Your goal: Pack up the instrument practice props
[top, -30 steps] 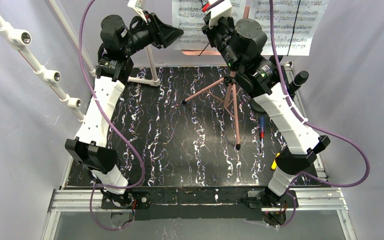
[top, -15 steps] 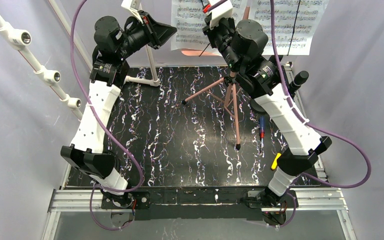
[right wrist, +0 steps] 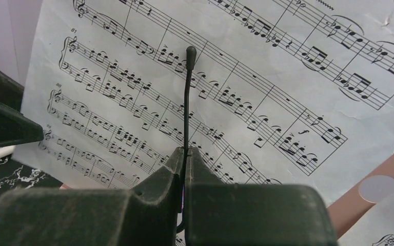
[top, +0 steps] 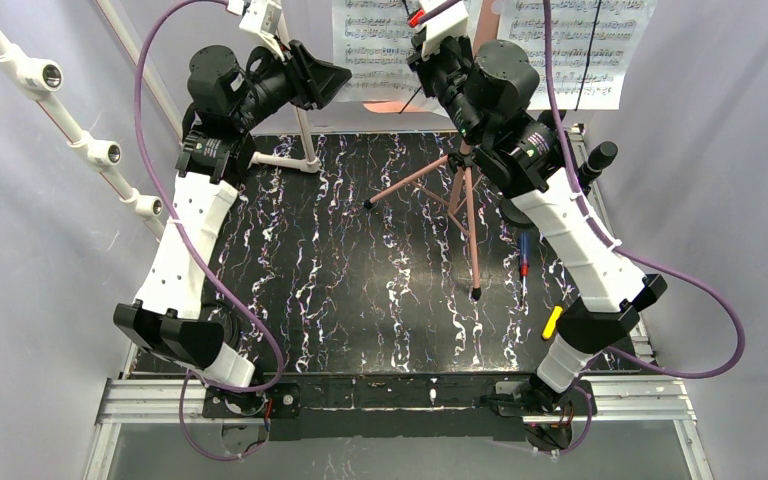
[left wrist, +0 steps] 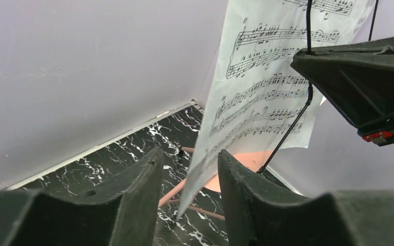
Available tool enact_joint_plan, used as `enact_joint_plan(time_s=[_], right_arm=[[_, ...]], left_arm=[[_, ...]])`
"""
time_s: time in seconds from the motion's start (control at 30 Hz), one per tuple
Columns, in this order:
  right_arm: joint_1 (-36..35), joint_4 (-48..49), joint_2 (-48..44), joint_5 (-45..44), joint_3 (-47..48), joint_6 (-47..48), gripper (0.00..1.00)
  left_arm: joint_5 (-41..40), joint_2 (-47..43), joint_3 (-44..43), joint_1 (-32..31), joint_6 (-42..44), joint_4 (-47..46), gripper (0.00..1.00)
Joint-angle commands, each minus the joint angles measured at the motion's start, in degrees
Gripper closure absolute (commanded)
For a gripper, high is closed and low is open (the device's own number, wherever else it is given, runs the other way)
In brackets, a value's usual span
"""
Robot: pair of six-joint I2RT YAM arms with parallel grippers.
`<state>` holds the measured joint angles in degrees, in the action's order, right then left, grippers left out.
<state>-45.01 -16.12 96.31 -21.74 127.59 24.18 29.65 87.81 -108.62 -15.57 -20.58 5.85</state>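
Note:
Two white sheet-music pages (top: pixel 375 45) (top: pixel 570 50) stand on the salmon-pink music desk (top: pixel 400 105), which rests on thin pink tripod legs (top: pixel 465 200). My left gripper (left wrist: pixel 187 171) is open; the left page's lower edge (left wrist: pixel 205 154) hangs between its fingers (left wrist: pixel 143 177). The pink desk (left wrist: pixel 241 164) shows behind it. My right gripper (right wrist: pixel 184 152) is shut on the stand's thin black page-holder wire (right wrist: pixel 187 97), in front of the page (right wrist: pixel 267 77). One black microphone (top: pixel 598 160) stands at the right, its base mostly hidden by my right arm.
A white pipe frame (top: pixel 70 120) runs along the left wall, with a white post (top: pixel 300 130) by my left wrist. A red-and-blue screwdriver (top: pixel 523 262) and a yellow-handled tool (top: pixel 552 322) lie on the black marbled table (top: pixel 360 290) by my right arm.
My left arm has moved only a little, with its open gripper around the left page's edge. My right gripper stays shut on the wire, shifted slightly.

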Motion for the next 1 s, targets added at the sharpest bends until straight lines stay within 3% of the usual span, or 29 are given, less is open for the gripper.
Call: enact_joint_plan(time_s=[0.0,0.13,0.4,0.67,0.73,0.97], right_arm=[[0.34,1.46,-1.96,0.16,-0.48,-0.17,0.99],[0.37,1.65,-2.01,0.70,-0.77,-0.19,0.99],[0.32,1.74,-2.26,1.68,-1.32,-0.22,0.99],[0.40,1.80,-2.51,1.77,-2.13,-0.35,0.99],[0.42,2.11,-2.81,1.70,-2.58,-0.26,0.99],[0.45,2.53,-3.45,1.13,-3.30,-0.09,0.99]], left_arm=[[0.49,-1.68,-0.36,-0.04,0.61,-3.26,0.50],[4.41,0.73,-2.17,0.39,-1.72,-7.18,0.44],[8.12,5.71,-7.18,1.04,-4.47,-8.08,0.51],[8.51,4.63,-6.87,1.88,-4.78,-7.94,0.83],[7.13,2.80,-4.96,2.19,-4.10,-7.58,0.98],[1.76,-1.65,-1.67,3.23,-1.70,-4.30,1.00]])
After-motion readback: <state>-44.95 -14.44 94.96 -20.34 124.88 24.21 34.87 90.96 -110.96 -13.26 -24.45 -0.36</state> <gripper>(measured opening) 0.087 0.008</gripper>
